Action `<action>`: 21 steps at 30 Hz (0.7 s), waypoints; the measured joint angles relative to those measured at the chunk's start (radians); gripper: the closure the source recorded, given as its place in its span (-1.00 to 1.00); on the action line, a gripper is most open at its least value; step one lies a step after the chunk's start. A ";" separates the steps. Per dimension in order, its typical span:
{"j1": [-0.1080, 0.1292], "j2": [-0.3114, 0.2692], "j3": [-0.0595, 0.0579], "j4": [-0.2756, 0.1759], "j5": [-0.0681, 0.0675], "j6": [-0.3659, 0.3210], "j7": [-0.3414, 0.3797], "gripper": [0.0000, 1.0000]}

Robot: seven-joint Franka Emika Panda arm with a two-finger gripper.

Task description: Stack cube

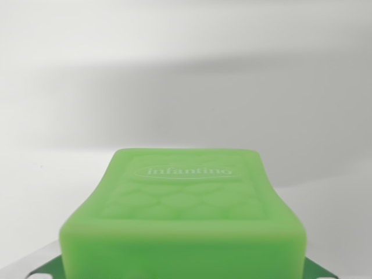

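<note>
We look down the wrist view at a soft green cube (183, 215) filling the near centre, its matte rubbery top embossed with scales and an oval logo, edges rounded. The pincer is closed on the cube (its tips show at both sides), so we should keep the cube level and lower it squarely over the white desk (52, 174).

"infantino" in raised oval on green cube (185, 200) top.

cube (185, 215) at bottom centre, bare surface (186, 87) beyond
</note>
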 joint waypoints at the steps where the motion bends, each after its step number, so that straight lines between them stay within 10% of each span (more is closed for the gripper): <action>1: 0.000 -0.006 0.000 -0.001 0.000 -0.005 0.000 1.00; 21: -0.016 -0.095 -0.002 -0.058 0.000 -0.044 -0.007 1.00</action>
